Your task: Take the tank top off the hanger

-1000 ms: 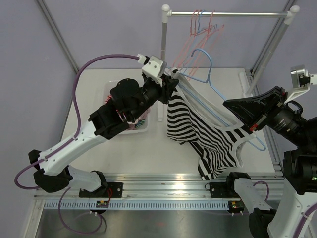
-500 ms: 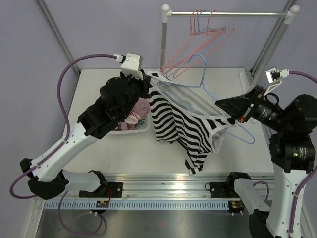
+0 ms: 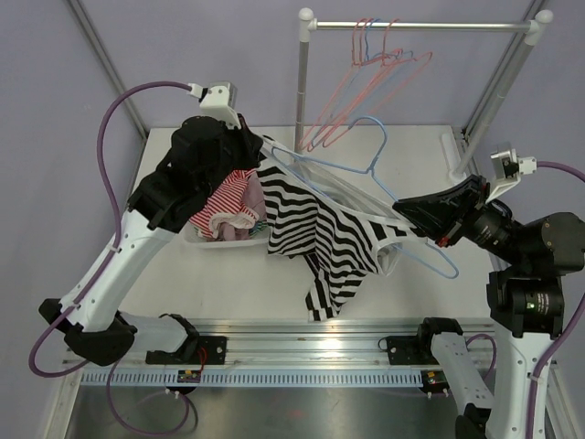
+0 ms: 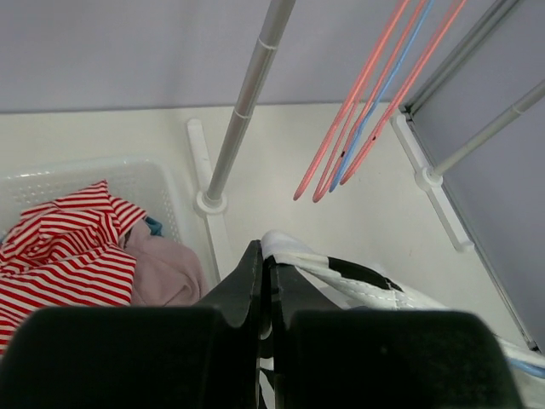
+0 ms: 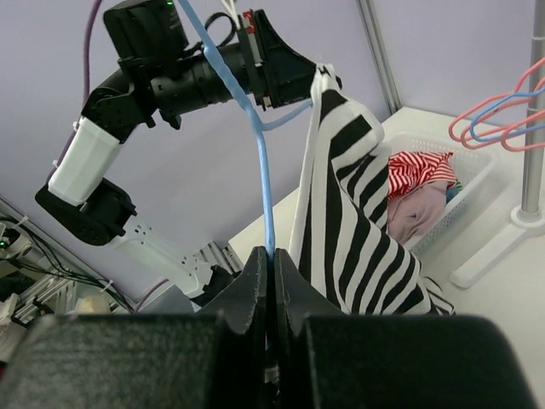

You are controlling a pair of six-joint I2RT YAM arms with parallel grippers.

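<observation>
A black-and-white striped tank top (image 3: 311, 229) hangs stretched in the air between my two grippers, still draped over a light blue hanger (image 3: 370, 169). My left gripper (image 3: 259, 146) is shut on the top's white strap (image 4: 294, 256), high above the basket. My right gripper (image 3: 402, 212) is shut on the blue hanger's wire (image 5: 266, 213), to the right over the table. In the right wrist view the striped top (image 5: 345, 213) hangs beside the wire, its upper end at the left gripper (image 5: 319, 72).
A white basket (image 3: 206, 236) holds red-striped (image 3: 228, 197) and pink clothes, below my left arm. A metal rack (image 3: 303, 110) with several pink and blue hangers (image 3: 366, 69) stands at the back. The rack's base (image 4: 210, 203) lies just ahead of my left gripper.
My left gripper has pulled the top's strap left and back, over the basket. My right gripper has come down a little with the hanger, and the top has slid leftward along it.
</observation>
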